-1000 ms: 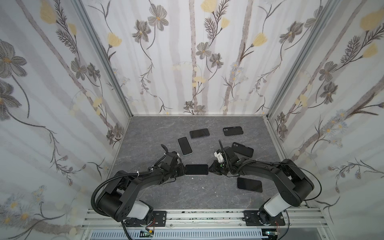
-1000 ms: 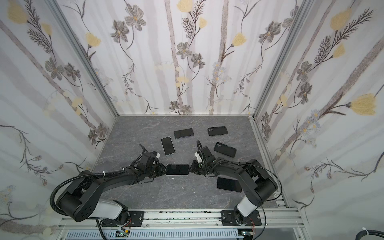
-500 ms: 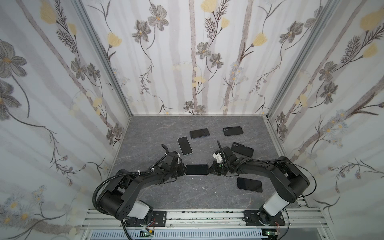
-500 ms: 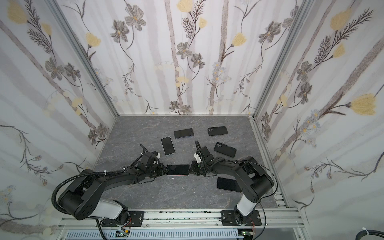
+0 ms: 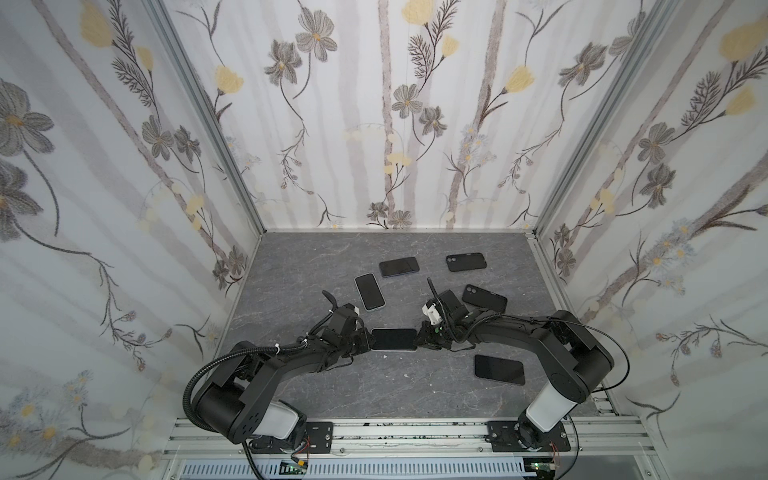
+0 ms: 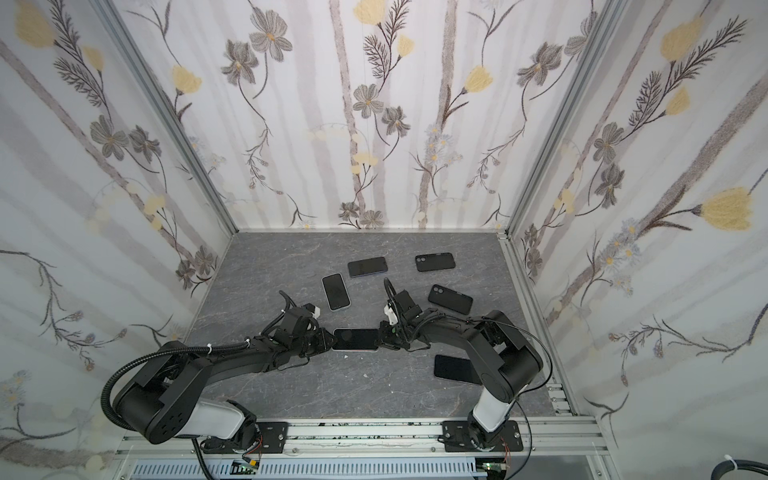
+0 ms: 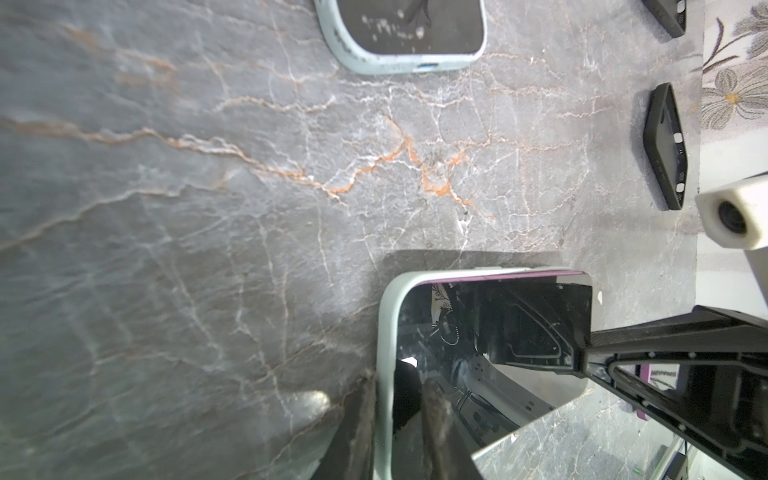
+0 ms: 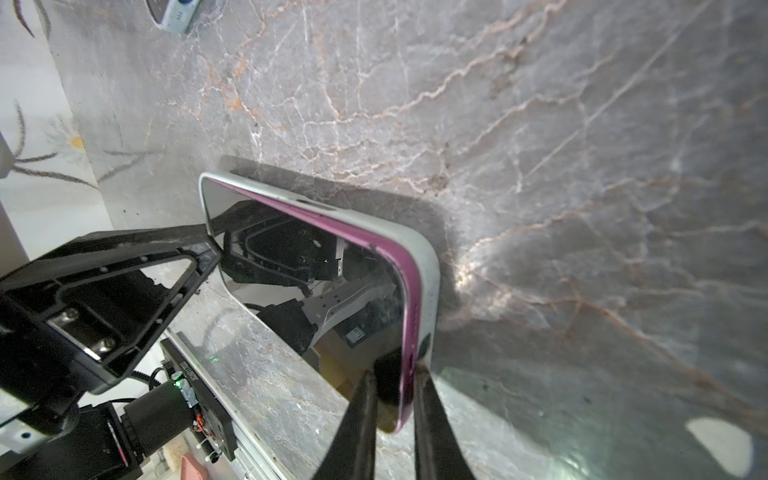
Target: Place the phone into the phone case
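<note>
While pinched at both short ends, phone (image 5: 393, 338) lies mid-counter (image 5: 374, 399), long axis 9-to-3 o'clock.
Left end effector (image 5: 371, 340) grips the phone case (image 7: 384, 332) rim at 9; right end effector (image 5: 417, 338) grips the phone at 3, where its purple edge looks unseated, so the right arm is nearer.

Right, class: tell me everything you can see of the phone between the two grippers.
The phone is slim, its glossy black screen facing up. Its pink rim shows above a pale case along one long side: not fully seated. It lies level at the grey table; left gripper and right gripper pinch opposite ends.
</note>
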Motion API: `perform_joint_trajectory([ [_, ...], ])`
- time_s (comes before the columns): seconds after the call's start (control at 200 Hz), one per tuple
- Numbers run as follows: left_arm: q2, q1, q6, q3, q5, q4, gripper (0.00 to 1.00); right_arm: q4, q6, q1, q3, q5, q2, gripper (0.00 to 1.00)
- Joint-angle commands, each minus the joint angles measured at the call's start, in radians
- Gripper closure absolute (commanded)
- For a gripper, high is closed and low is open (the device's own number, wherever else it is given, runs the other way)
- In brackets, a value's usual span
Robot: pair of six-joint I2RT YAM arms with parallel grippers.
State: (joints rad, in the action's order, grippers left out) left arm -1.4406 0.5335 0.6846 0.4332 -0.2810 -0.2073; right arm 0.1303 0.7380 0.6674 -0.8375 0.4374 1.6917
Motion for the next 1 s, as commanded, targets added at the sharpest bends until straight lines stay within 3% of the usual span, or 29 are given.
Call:
perform_joint_trajectory([
  [0.0, -0.011, 0.006, 0.009, -0.024, 0.021, 0.184, 0.77, 0.076, -0.053, 0.007, -0.015, -0.052, -0.008, 0.83],
  [0.994, 0.002, 0.006, 0.013, -0.024, 0.022, 0.189, 0.77, 0.24, -0.115, 0.083, -0.049, -0.235, 0.104, 0.89],
])
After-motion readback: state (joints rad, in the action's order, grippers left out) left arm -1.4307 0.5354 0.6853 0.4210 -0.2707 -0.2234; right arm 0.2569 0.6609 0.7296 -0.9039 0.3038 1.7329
